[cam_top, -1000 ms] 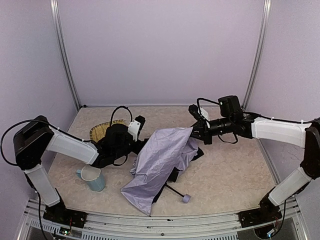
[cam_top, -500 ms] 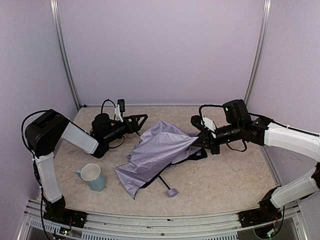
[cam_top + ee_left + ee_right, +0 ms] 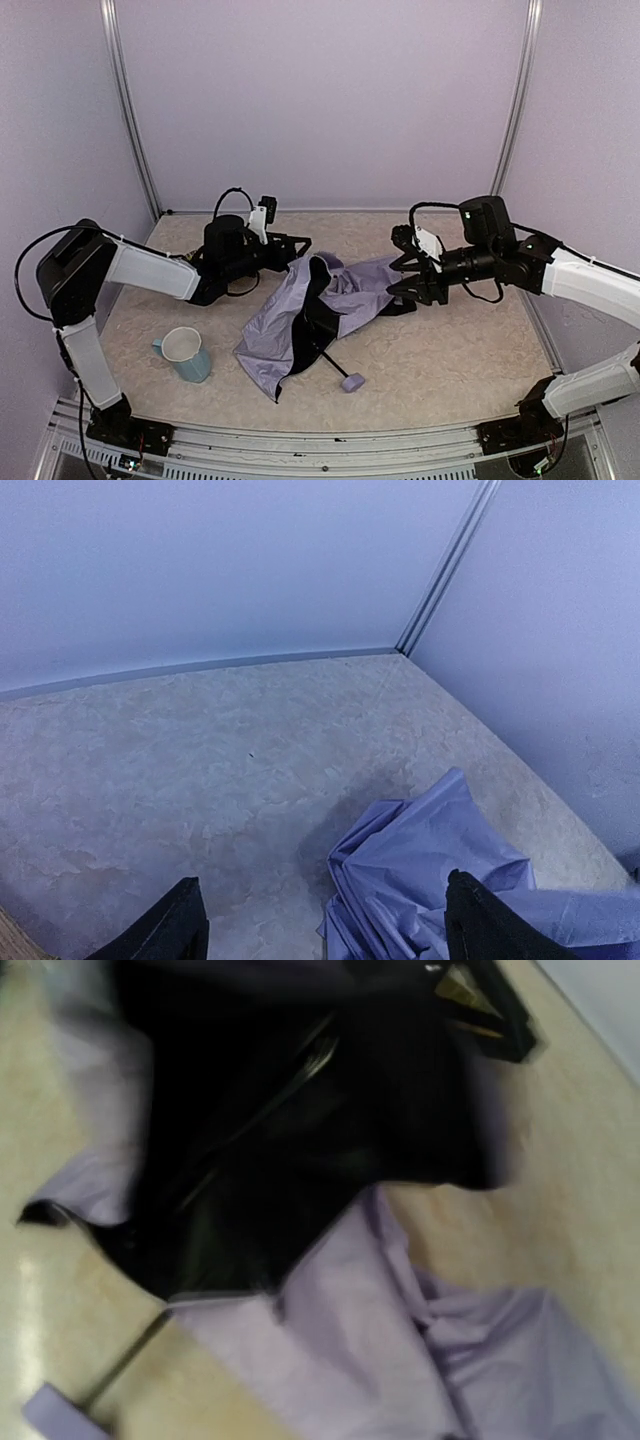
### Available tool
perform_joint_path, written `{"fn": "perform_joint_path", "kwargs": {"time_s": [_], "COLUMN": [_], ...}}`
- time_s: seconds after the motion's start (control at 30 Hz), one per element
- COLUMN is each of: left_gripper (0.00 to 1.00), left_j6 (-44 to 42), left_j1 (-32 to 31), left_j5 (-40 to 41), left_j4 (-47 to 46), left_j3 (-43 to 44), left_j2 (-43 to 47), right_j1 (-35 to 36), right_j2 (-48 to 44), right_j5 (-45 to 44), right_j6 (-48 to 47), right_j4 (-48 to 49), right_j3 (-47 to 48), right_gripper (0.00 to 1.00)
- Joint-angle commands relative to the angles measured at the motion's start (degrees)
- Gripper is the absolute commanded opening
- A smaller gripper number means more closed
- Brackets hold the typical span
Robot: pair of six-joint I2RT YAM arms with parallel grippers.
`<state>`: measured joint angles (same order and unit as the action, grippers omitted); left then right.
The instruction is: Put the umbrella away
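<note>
One umbrella [image 3: 266, 336], one pale blue mug [image 3: 185, 353] and two grippers were counted on the table [image 3: 460, 350].

The right gripper [image 3: 398, 275] was seen with its jaws parted. The near edge of the lavender fabric lay right at its fingertips. Whether the cloth was touched could not be told, and the right wrist view was blurred. Just ahead of that gripper the umbrella was heaped on the table, its black lining [image 3: 280, 1140] turned up beside the pale fabric [image 3: 350, 1360]. Farther out, the thin shaft [image 3: 335, 366] ran to the small handle knob [image 3: 352, 381], which rested on the table.

The left gripper [image 3: 298, 247] was held wide apart and nothing was held in it. In its wrist view a crumpled fold of fabric [image 3: 430, 870] lay just ahead, close to one finger [image 3: 480, 925]. The mug stood well behind it, near the arm's base.

Half a second earlier the fabric had been clamped in the right gripper and drawn up as a smooth sheet. Since then the grip had been loosened, the cloth had slumped and the lining had been exposed. The left gripper had been brought closer to the umbrella.
</note>
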<state>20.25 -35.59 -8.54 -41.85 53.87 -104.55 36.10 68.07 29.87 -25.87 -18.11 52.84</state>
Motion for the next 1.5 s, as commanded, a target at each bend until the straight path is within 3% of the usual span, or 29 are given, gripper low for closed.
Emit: {"fn": "perform_joint_path", "kwargs": {"time_s": [0.0, 0.1, 0.17, 0.23, 0.27, 0.3, 0.4, 0.57, 0.67, 0.87, 0.93, 1.07, 1.1, 1.17, 1.27, 1.47], "left_gripper": [0.80, 0.81, 0.80, 0.81, 0.81, 0.81, 0.81, 0.83, 0.85, 0.85, 0.83, 0.77, 0.79, 0.88, 0.93, 0.93], "left_j6": [-14.8, -18.9, -19.5, -20.6, -22.7, -25.0, -32.3, -40.0, -39.5, -36.1, -34.4, -35.1, -36.3, -39.1, -43.6, -46.9], "left_j1": [-8.8, -12.3, -13.2, -14.1, -14.9, -16.0, -20.1, -23.8, -23.5, -22.3, -21.7, -22.1, -22.7, -24.8, -29.3, -31.8], "left_j5": [12.2, 23.8, 28.0, 30.6, 31.7, 33.4, 38.3, 45.2, 46.1, 36.9, 28.6, 4.1, -3.8, -11.1, -7.1, -5.0], "left_j4": [5.8, 7.2, 7.6, 6.3, 5.5, 4.2, 0.7, -2.3, -1.1, 8.6, 13.2, 23.3, 25.8, 31.3, 35.3, 34.4], "left_j3": [1.7, 1.5, 1.2, 0.3, -0.2, -0.5, -0.7, -1.2, -1.3, -3.6, -5.8, -9.6, -10.3, -10.8, -11.3, -6.9], "left_j2": [3.5, 4.9, 6.5, 8.1, 8.9, 9.4, 10.2, 9.3, 10.1, 19.8, 24.9, 34.2, 35.7, 37.0, 34.3, 21.6], "right_j1": [-0.4, -1.2, -2.3, -2.4, -2.4, -2.3, 0.3, 5.9, 7.7, 11.0, 11.7, 11.8, 11.0, 7.4, 3.0, 2.2], "right_j2": [4.4, 6.2, 4.5, 1.3, -0.4, -1.5, -2.0, 2.2, 5.1, 3.4, 2.4, 4.1, 6.0, 10.4, 17.0, 26.4], "right_j5": [-8.5, -17.6, -17.6, -12.9, -9.1, -4.2, 3.4, -1.3, -0.5, -4.2, -3.7, -7.1, -8.5, -7.5, -1.9, 0.5], "right_j6": [5.1, 8.2, 9.8, 10.8, 11.6, 13.1, 16.4, 16.5, 17.9, 16.4, 16.3, 17.7, 18.2, 20.9, 25.2, 26.8], "right_j4": [1.9, 1.3, 3.2, 7.5, 10.7, 14.7, 23.4, 20.9, 18.9, 15.5, 18.1, 25.6, 26.7, 26.1, 24.1, 26.6], "right_j3": [1.9, 5.4, 5.0, 2.5, 0.6, -1.6, -8.0, -10.0, -8.5, -9.7, -12.3, -15.5, -15.4, -13.5, -10.1, -7.7], "right_gripper": [0.60, 0.73, 0.80, 0.88, 0.98, 1.00, 1.00, 0.97, 0.94, 0.95, 0.97, 0.97, 0.96, 0.91, 0.81, 0.77]}}
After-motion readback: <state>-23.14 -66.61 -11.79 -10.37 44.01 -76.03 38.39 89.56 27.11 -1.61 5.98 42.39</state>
